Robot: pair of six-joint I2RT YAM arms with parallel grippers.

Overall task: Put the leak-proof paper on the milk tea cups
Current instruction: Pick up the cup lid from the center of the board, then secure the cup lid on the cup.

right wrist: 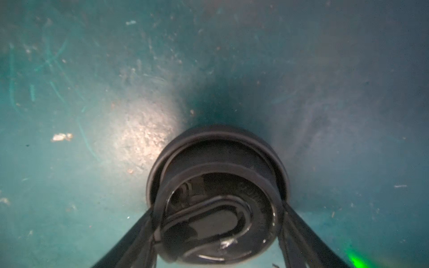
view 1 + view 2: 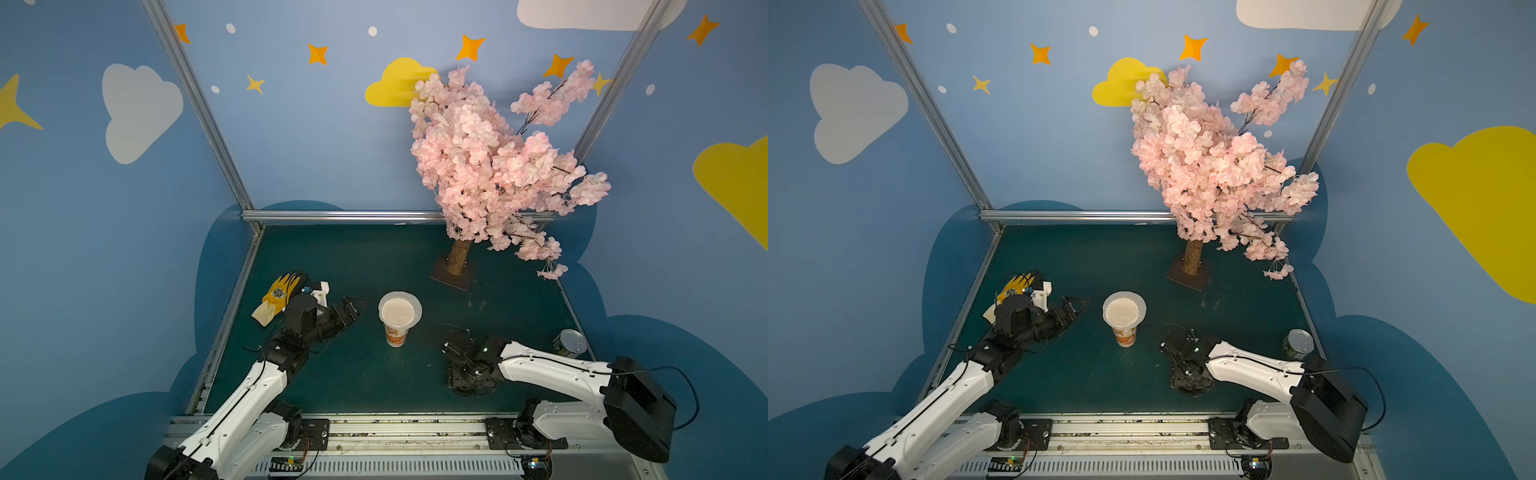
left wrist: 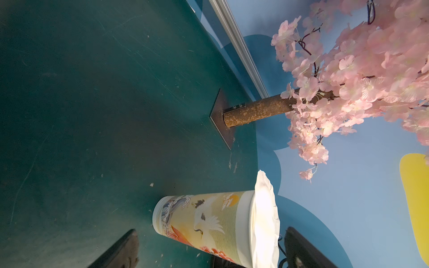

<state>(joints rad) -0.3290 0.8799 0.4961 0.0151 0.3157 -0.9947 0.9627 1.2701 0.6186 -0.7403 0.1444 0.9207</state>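
Leak-proof paper (image 2: 400, 311) lies draped over the mouth of the milk tea cup (image 2: 395, 335) at mid tabletop (image 2: 374, 257), overlapping the rim as a seal requires; left gripper (image 2: 357, 304) fingers stand spread and empty to its left; right gripper (image 2: 467, 380) fingers straddle the black lid (image 1: 218, 192) near-right, apparently to fetch it, grip unconfirmed.

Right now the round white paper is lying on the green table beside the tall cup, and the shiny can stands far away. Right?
Not quite. The leak-proof paper is not on the table; it rests on the milk tea cup, covering its mouth, as both top views show. The shiny can does stand far away.
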